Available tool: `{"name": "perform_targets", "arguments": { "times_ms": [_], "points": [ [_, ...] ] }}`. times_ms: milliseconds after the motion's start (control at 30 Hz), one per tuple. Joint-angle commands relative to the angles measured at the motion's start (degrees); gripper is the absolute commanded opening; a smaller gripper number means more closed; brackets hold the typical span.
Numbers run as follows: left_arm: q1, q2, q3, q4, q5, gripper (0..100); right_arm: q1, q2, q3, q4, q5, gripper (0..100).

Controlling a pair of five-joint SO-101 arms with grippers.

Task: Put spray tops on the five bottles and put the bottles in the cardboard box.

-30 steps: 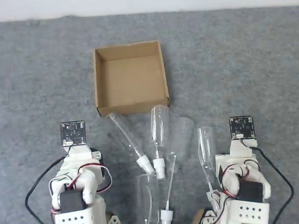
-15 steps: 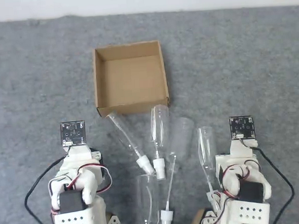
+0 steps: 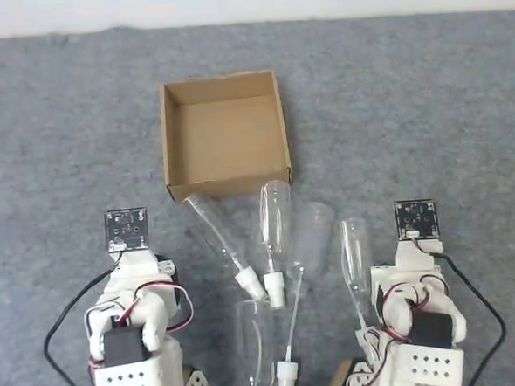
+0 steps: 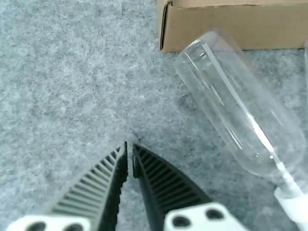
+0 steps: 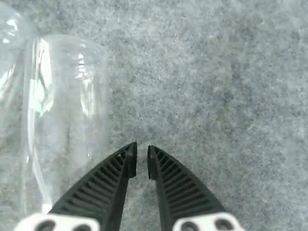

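The open cardboard box stands at the middle back with nothing in it. Several clear bottles lie in front of it between the two arms. One bottle has a white spray top, and so does a second bottle. A loose spray top with its tube lies near the front edge. My left gripper is shut on nothing, just above the carpet, beside a bottle and the box corner. My right gripper is shut and empty, beside a bottle.
Grey carpet covers the whole table. The left arm and the right arm sit folded at the front edge, with the pile of bottles between them. Open carpet lies on both sides of the box.
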Motion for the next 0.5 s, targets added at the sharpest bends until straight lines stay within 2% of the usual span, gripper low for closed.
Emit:
{"name": "perform_targets", "arguments": {
  "times_ms": [0, 467],
  "points": [
    [-0.26, -0.88, -0.92, 0.35, -0.62, 1, 0.75, -1.19, 1.23, 0.22, -0.26, 0.7],
    [-0.26, -0.97, -6.29, -0.35, -0.62, 2, 0.84, -1.19, -4.48, 0.13, -0.26, 0.8]
  ]
}}
